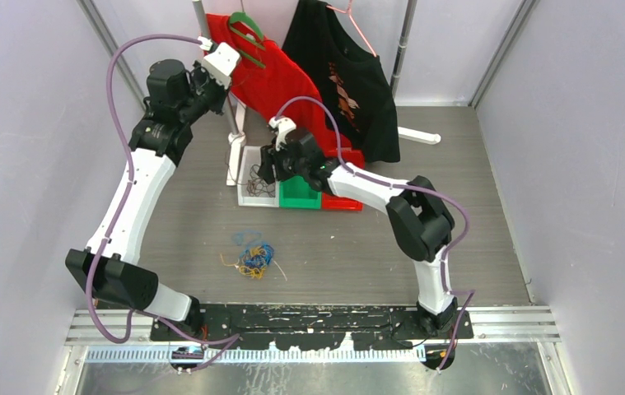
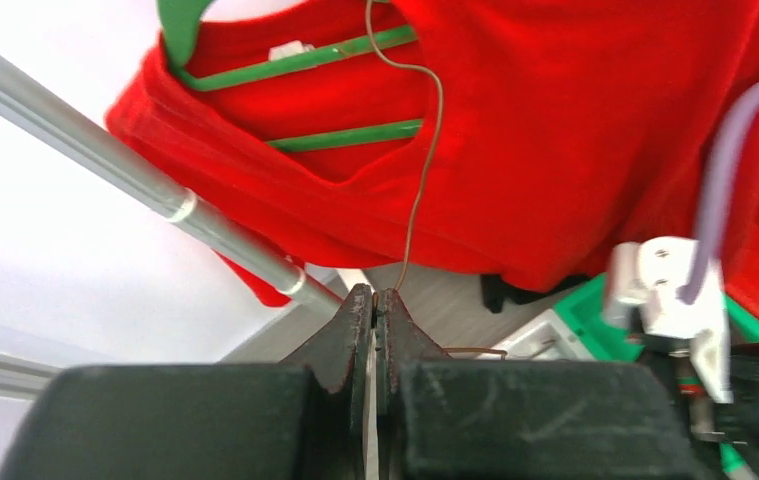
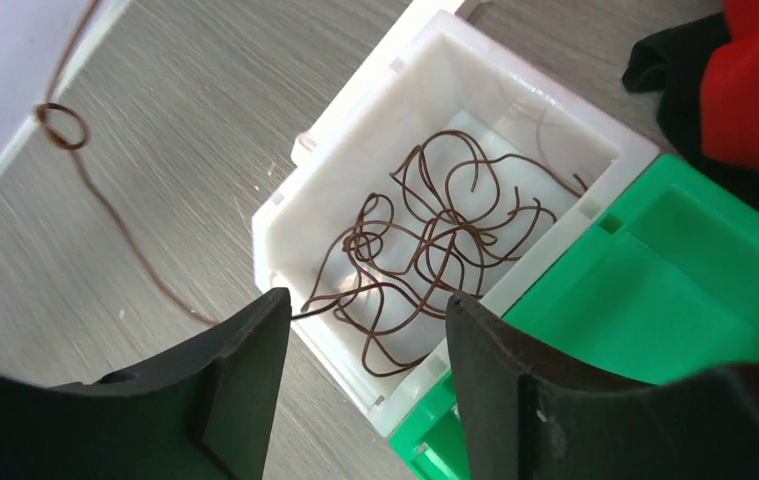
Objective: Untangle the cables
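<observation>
While the left jaws are pressed together on one thin brown wire [image 2: 421,150], the right jaws are spread wide with nothing between them; that's the short version. Left arm [image 1: 132,197] is raised at the far left of the bench [image 1: 457,247], right in front of a red T-shirt [image 2: 575,130] on a green hanger [image 2: 295,60]; the wire comes out from between the fingertips [image 2: 355,320] and curves up across the shirt to the top of the left wrist view.

Right arm [image 1: 366,188] reaches to the far middle, and its jaws hang over a white bin [image 3: 355,130] with a loose heap of brown strands [image 3: 435,240] lying in it. A looped strand [image 3: 61,126] trails off past the bin's near-left corner, with a small ring in it further along; can't tell if it's lying on the bench or hanging above it. A green bin [image 3: 655,300] sits touching the white one, and a red bin [image 1: 343,203] is just beside that.

The main clump of cables [image 1: 253,257], blue, yellow and orange all knotted up, sits on the bench nearer the arm bases, between the two arms and well apart from the bins and both sets of jaws. A black T-shirt [image 1: 350,74] hangs beside the red one at the back.
</observation>
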Action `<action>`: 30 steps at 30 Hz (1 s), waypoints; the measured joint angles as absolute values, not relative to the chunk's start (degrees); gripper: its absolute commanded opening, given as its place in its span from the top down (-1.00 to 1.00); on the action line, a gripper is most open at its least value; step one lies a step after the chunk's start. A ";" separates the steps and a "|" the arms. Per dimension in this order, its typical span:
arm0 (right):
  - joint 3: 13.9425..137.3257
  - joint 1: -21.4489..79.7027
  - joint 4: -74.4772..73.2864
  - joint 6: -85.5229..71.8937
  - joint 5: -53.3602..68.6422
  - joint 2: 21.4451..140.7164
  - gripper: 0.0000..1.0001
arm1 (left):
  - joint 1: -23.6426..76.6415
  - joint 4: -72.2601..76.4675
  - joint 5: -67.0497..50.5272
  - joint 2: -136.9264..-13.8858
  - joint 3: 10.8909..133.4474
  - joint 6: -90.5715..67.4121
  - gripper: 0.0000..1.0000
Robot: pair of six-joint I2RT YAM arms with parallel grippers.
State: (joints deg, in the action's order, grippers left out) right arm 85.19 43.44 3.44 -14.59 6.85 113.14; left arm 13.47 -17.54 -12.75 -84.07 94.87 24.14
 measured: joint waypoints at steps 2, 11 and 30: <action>86.76 43.44 2.46 -14.02 7.33 115.46 -0.17 | 13.47 -18.81 -13.34 -84.05 95.00 22.63 1.00; 80.71 43.51 7.11 -13.72 7.07 114.41 -0.15 | 13.63 -22.48 -13.82 -86.19 97.71 15.51 1.00; 64.77 43.48 19.03 -16.69 3.07 101.45 -0.04 | 17.41 -25.19 -8.45 -89.49 93.08 12.99 1.00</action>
State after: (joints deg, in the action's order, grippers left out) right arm 64.77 43.48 19.03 -16.69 3.07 101.45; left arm 17.41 -25.19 -8.45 -89.49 93.08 12.99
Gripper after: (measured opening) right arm 0.537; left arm 0.010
